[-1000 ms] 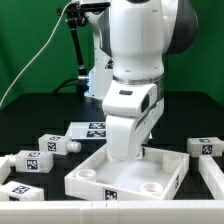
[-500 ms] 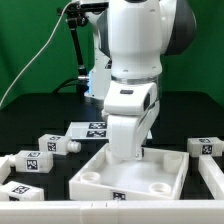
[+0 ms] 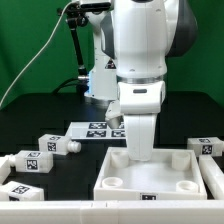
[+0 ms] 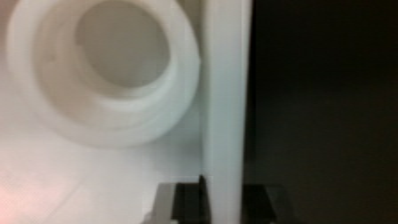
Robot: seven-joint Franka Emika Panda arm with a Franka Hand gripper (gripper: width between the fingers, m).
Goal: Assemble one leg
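Exterior view: my gripper (image 3: pixel 140 152) is down at the far side of the tray (image 3: pixel 170 192). In the wrist view, dark fingers (image 4: pixel 178 205) press against both faces of a thin upright wall, so I read the grip as closed on the tray. A round socket (image 4: pixel 107 60) is just beside it.

The nearest leg (image 3: pixel 52 143) lies on the table (image 3: pixel 30 120) at the exterior view's left, apart from the tray.

To do it well, I should shift the tray slowly, since the slick wall may slip.

Everything is smooth white plastic. The socket lip is rounded, and the legs are square, tagged posts.

White glossy arm (image 3: pixel 140 50) w/ rounded shells, dark grey joint cap nr top, boxy white wrist block (image 3: pixel 140 100)
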